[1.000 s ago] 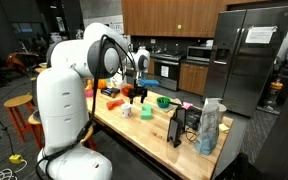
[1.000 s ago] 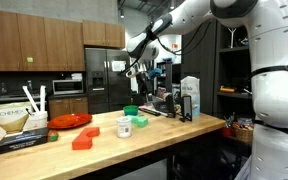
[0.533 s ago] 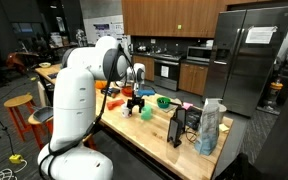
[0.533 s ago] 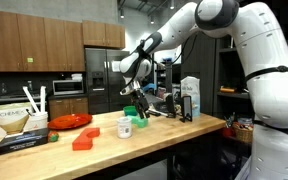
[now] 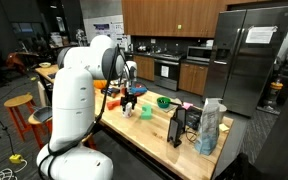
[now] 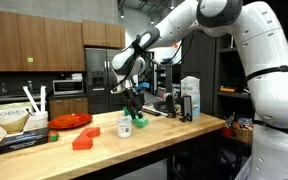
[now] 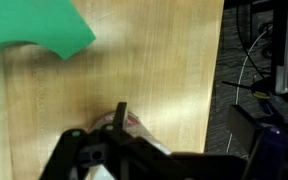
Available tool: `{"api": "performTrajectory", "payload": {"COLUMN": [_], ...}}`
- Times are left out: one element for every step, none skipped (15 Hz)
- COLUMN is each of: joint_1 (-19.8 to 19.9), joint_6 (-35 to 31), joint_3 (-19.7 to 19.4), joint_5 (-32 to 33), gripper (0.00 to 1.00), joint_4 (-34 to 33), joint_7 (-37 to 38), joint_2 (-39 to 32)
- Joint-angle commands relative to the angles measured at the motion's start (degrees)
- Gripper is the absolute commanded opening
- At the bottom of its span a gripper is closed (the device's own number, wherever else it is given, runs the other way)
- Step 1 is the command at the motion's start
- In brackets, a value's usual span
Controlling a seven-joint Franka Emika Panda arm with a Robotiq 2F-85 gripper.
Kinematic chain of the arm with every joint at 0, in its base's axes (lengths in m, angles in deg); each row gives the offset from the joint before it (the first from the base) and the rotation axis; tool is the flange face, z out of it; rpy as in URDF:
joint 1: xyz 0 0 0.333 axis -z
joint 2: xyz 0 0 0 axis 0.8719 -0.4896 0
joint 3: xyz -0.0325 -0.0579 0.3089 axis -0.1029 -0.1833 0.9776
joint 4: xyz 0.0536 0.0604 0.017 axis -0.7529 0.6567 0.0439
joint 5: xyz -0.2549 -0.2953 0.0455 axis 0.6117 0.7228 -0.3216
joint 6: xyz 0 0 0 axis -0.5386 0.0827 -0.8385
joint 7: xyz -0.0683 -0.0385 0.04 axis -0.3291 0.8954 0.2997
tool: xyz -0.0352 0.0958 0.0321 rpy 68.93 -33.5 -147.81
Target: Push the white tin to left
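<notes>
The white tin [image 6: 124,127] is a short white can standing on the wooden table [image 6: 184,130] near its front edge; it also shows in an exterior view [image 5: 127,111]. My gripper [image 6: 133,102] hangs just above and slightly behind the tin, pointing down, with its fingers open and nothing held. It also shows in an exterior view [image 5: 130,99]. In the wrist view only a dark finger [image 7: 122,112] shows over the wood, with a pale, partly hidden object right under it. A green block [image 7: 29,45] fills the upper left of the wrist view.
A mint-green object [image 6: 140,122] stands right beside the tin. A red plate [image 6: 71,120], a red block [image 6: 84,140] and a coffee-filter box [image 6: 19,122] lie further along the table. A blue carton [image 5: 210,128] and dark holders [image 5: 184,125] stand at the other end.
The arm has swung down and inward. The gripper has dropped from well above the table to just over the white tin. The tin has not moved.
</notes>
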Motion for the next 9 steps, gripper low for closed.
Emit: {"api": "performTrajectory", "payload": {"joint_1": [-0.1, -0.4, -0.6, -0.6, -0.7, -0.6, -0.5, -0.5, -0.5], "joint_6": [-0.1, -0.6, -1.1, -2.2, -3.8, -4.8, -5.8, -6.9, -7.7], "joint_3": [1.0, 1.2, 1.3, 1.6, 1.7, 1.8, 1.9, 2.0, 2.1], "joint_5": [-0.4, -0.3, 0.0, -0.2, -0.3, -0.7, -1.5, -2.3, -3.2], "gripper": [1.0, 1.0, 1.0, 1.0, 1.0, 1.0, 1.0, 1.0, 1.0], "joint_4": [0.6, 0.8, 1.0, 1.3, 1.7, 1.8, 1.7, 1.8, 1.6], "joint_7": [-1.4, -1.5, -1.5, -1.7, -1.7, -1.7, -1.5, -1.4, -1.2], "joint_2": [1.6, 1.6, 1.5, 1.5, 1.4, 1.3, 1.0, 1.0, 0.7]}}
